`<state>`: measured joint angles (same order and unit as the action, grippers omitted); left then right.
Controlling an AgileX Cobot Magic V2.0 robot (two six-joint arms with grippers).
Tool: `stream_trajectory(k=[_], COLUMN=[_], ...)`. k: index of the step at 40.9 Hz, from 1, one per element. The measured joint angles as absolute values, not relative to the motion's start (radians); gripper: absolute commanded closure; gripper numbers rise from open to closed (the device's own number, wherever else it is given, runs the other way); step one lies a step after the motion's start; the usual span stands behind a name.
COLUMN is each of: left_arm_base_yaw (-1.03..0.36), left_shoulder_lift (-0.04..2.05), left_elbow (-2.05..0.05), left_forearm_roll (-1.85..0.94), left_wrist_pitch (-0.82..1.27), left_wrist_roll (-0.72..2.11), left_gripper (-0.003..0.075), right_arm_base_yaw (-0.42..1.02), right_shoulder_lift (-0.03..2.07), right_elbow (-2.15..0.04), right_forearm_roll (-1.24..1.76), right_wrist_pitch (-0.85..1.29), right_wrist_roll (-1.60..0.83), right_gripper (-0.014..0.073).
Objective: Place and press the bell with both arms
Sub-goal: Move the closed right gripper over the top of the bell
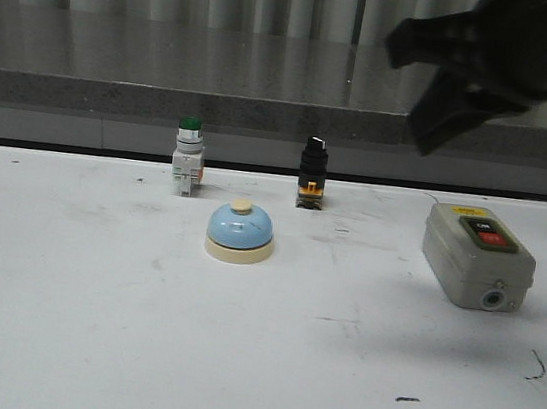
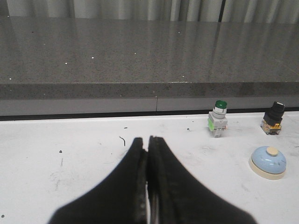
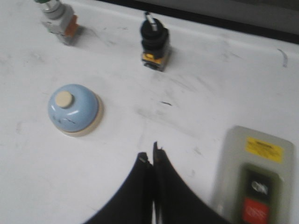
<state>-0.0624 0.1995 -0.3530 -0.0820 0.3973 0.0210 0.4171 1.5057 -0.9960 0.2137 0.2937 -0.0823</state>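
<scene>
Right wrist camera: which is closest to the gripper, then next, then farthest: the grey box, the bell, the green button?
From the right gripper:
1. Grey box, right beside the fingers.
2. Bell, on the other side.
3. Green button, at the far corner beyond the bell.

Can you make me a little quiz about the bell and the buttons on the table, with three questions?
1. True or false: the bell is standing on the white table with nothing touching it.
2. What colour is the top of the push button standing behind the bell to the left in the front view? A) red B) green C) yellow
3. Fill in: both the left gripper and the right gripper have their fingers ____.

Key
1. True. Neither gripper is on it.
2. B, green.
3. Shut, with nothing held between them. The grey switch box sits apart on the right.
</scene>
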Motion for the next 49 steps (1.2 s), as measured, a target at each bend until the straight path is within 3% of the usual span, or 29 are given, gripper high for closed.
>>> stream_trajectory(k=[20, 49], left_arm_base_yaw=[-0.062, -0.062], left_shoulder_lift=[0.199, 0.199], left_elbow=[-0.353, -0.344], left_forearm_roll=[-0.082, -0.082], left_wrist_pitch=[0.397, 0.397], left_wrist_roll=[0.019, 0.019], left_gripper=[0.074, 0.074], right_arm_base_yaw=[0.576, 0.585], right_shoulder_lift=[1.925, 1.968], right_elbow=[-1.419, -1.46], right_forearm_roll=[0.217, 0.217], right_wrist_pitch=[0.384, 0.376], right_wrist_roll=[-0.082, -0.082], right_gripper=[0.0655, 0.0655])
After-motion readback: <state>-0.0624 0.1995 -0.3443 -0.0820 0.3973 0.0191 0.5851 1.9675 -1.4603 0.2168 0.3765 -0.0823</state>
